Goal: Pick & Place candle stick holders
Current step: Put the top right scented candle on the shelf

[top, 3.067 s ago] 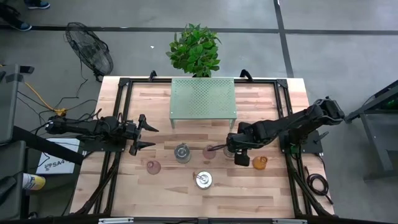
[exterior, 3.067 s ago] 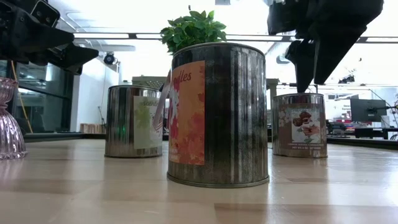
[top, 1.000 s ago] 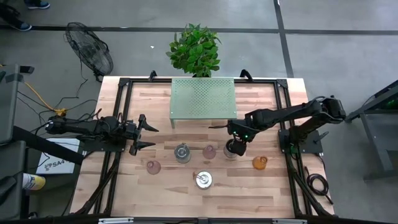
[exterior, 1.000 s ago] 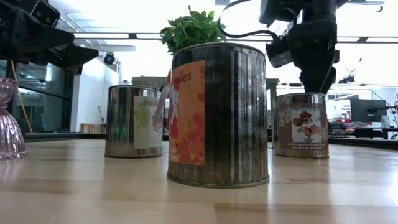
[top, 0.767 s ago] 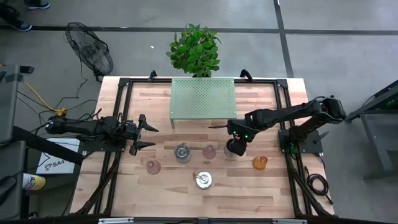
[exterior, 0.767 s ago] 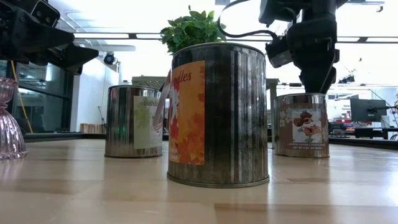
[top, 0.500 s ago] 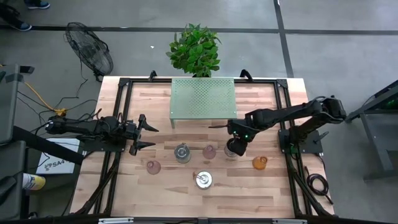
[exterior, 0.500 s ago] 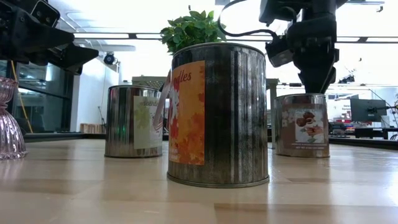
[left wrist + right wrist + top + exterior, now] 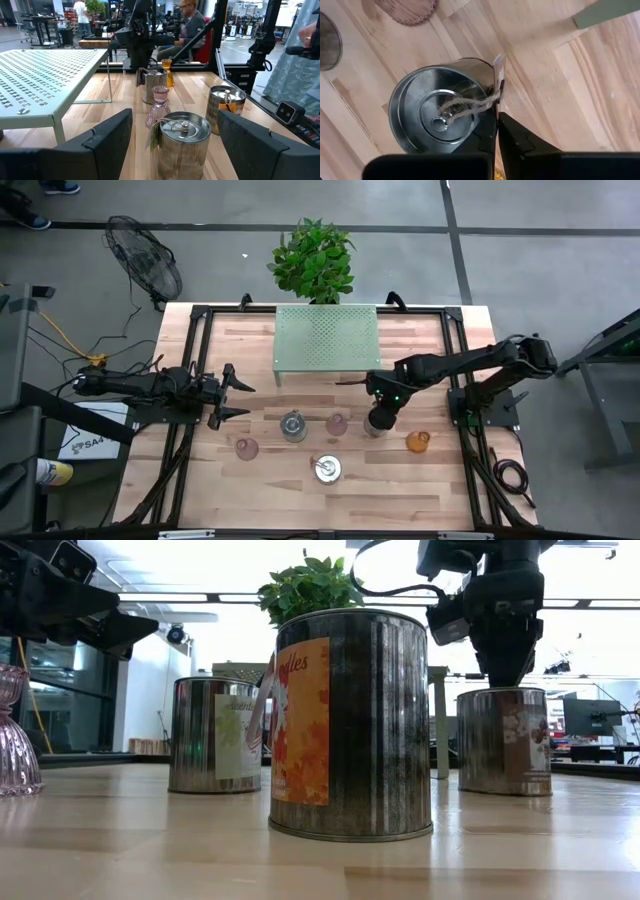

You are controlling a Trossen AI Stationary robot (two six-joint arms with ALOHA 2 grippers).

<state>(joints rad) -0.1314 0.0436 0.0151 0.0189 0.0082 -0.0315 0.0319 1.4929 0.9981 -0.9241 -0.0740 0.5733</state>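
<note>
Three silver-grey round candle stick holders stand upright on the wooden table: one (image 9: 293, 425) left of centre, one (image 9: 327, 470) nearer the front, and one (image 9: 374, 424) under my right gripper (image 9: 380, 418). Two pale pink glass ones (image 9: 337, 423) (image 9: 246, 448) and an amber one (image 9: 417, 442) stand among them. My right gripper (image 9: 497, 107) is shut at the rim of its silver holder (image 9: 437, 117). My left gripper (image 9: 236, 394) waits open at the table's left side, clear of everything. My right gripper comes from above, pointing down, with its fingers (image 9: 512, 132) closed on the twine and paper tag (image 9: 496, 92) where they cross the silver holder's rim. Whether the thin wall is also pinched, I cannot tell. The holder stands upright with its base on the table (image 9: 505, 790).
A green perforated metal shelf (image 9: 327, 340) stands at the table's far middle, with a potted plant (image 9: 312, 260) behind it. Black frame rails (image 9: 190, 370) run along the table's left and right sides. People and workbenches show in the room beyond.
My right gripper has shut over the rim of the silver holder beneath it. That holder has turned about on the table, its picture label swinging round to its side, and it has shifted a little toward the table's right edge, staying upright.
</note>
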